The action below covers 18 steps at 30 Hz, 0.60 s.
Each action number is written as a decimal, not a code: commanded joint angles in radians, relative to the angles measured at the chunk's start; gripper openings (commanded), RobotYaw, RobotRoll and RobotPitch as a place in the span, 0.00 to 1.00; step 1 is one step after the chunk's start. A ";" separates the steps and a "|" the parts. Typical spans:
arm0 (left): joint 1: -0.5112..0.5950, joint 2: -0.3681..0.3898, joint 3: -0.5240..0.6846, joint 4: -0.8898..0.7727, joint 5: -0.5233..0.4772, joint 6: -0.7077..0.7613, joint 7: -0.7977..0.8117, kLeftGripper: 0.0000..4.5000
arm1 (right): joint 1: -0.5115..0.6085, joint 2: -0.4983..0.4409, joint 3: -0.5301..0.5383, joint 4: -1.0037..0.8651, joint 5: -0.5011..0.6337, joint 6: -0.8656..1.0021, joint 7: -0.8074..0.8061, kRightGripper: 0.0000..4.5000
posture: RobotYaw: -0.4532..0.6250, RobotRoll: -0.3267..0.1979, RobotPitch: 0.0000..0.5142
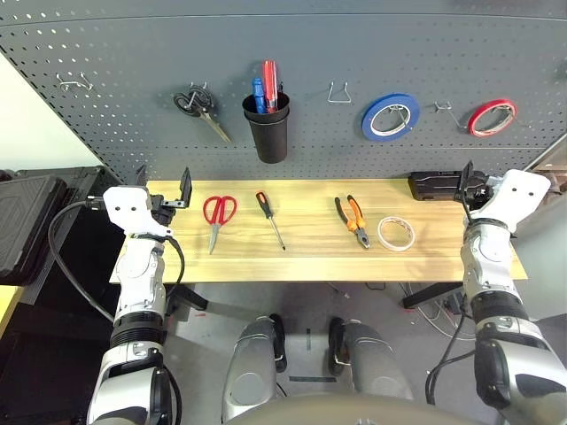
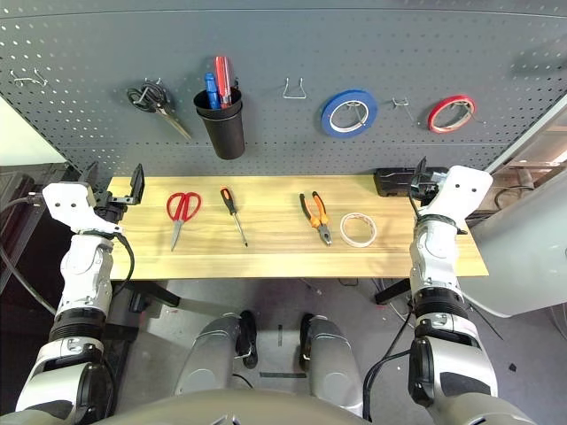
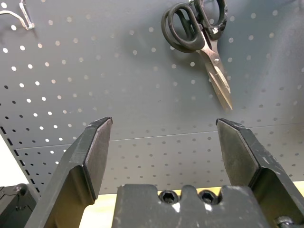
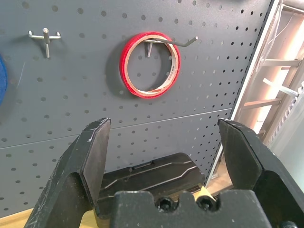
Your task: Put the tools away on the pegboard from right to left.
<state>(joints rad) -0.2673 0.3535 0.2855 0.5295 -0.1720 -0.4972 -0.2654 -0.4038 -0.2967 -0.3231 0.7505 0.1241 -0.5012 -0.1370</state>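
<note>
Four tools (image 1: 266,220) — steel, plastic, tape — on smooth wooden table (image 1: 310,261)

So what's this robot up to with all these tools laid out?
It's meant to hang tools on the pegboard, but hasn't started. The white tape roll, pliers, screwdriver and red-handled scissors all lie untouched in a row on the wooden table. The left gripper and right gripper hang open and empty at the table's two ends.
</note>
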 commanded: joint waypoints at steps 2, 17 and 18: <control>0.001 0.001 -0.002 0.017 0.000 0.002 -0.004 0.99 | 0.010 0.006 -0.002 0.000 0.000 0.013 0.004 1.00 | 0.55 0.62 0.28; 0.082 -0.002 -0.057 -0.119 -0.025 0.103 -0.091 0.99 | 0.041 -0.026 0.042 -0.029 -0.047 0.091 0.059 1.00 | 0.54 0.62 0.36; 0.101 0.004 -0.078 -0.154 -0.031 0.128 -0.123 0.99 | 0.048 -0.034 0.053 -0.045 -0.056 0.115 0.072 1.00 | 0.54 0.62 0.37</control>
<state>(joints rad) -0.1973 0.3534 0.2432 0.4211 -0.1932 -0.4123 -0.3396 -0.3747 -0.3154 -0.2857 0.7313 0.0872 -0.4299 -0.0851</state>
